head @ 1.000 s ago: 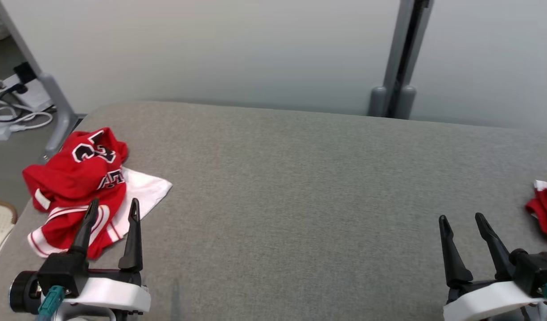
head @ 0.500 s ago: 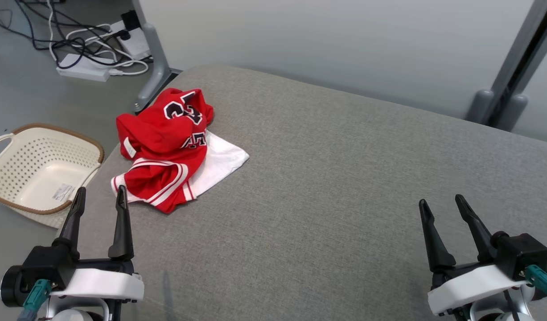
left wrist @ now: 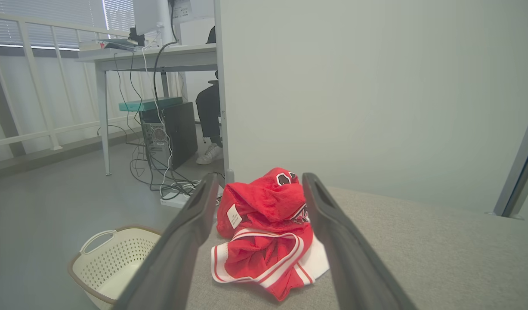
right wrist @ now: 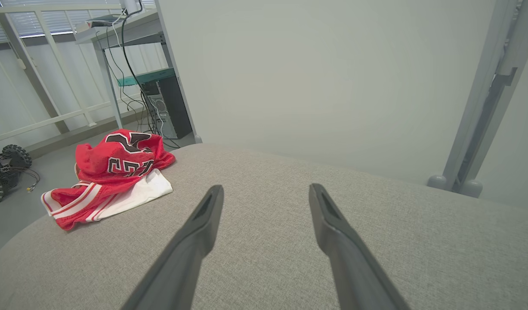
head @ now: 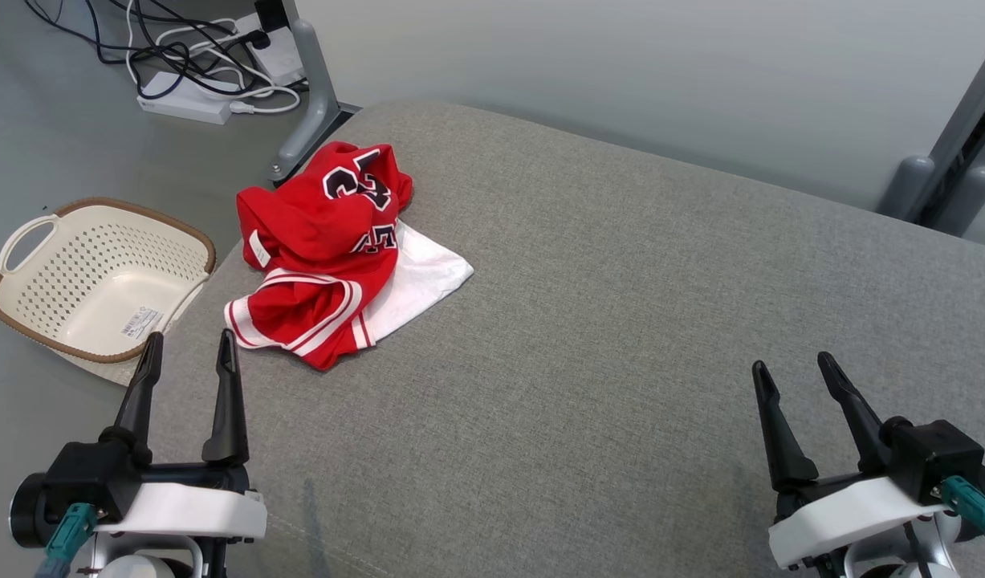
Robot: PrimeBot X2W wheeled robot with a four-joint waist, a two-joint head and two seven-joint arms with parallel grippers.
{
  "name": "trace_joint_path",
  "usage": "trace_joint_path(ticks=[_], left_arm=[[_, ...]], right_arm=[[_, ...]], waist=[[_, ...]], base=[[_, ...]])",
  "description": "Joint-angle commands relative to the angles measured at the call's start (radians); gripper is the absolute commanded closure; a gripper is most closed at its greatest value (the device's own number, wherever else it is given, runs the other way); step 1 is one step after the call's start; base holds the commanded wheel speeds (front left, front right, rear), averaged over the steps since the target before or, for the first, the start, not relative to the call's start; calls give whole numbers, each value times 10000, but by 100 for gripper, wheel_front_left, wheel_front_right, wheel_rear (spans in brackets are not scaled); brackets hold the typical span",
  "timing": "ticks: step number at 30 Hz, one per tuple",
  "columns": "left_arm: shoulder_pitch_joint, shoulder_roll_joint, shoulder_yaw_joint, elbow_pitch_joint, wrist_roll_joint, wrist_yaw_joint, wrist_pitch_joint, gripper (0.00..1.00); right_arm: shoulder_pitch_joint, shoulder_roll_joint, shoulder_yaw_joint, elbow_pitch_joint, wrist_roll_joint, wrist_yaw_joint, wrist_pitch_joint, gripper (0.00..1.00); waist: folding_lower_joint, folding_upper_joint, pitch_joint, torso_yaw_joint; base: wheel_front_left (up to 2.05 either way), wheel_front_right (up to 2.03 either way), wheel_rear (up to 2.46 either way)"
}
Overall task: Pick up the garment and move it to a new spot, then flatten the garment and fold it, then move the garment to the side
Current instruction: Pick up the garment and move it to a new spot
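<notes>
The garment [head: 323,257] is a crumpled red jersey with white stripes, dark lettering and a white part under it, heaped near the left end of the grey padded table [head: 604,321]. In the left wrist view the garment [left wrist: 264,232] lies ahead between the two fingers, a short way off. My left gripper [head: 189,347] is open and empty, just short of the garment's near edge. My right gripper [head: 791,369] is open and empty too, low on the right, far from the garment [right wrist: 113,176].
A cream perforated basket [head: 26,301] sits on the floor left of the table. Cables and a power strip [head: 179,84] lie on the floor behind it. A grey post [head: 942,160] stands at the far right; a desk [left wrist: 152,56] and a seated person's leg [left wrist: 208,116] show beyond.
The head camera has swung left: the garment now sits more toward the middle, and the basket has come into view. Both grippers keep their open stance.
</notes>
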Motion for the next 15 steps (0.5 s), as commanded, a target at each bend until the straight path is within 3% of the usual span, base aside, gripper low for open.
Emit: trace_joint_path(ticks=[1,10,15], left_arm=[[-196,-4,51,-6,74,-37,-47,0],[-1078,10,325,-219,-81,-409,-48,0],[-2405,237,270,704,-496,-835,576,0]], right_arm=[[-91,-54,-34,-36,-56,2,26,0],[-277,-54,-38,-264,-210,2,188,0],[-613,-126,148,-468,-379,2,382,0]], waist=[[0,0,9,-5],[0,0,385,-81],[0,0,988,-377]], base=[[0,0,0],[0,0,0],[0,0,0]])
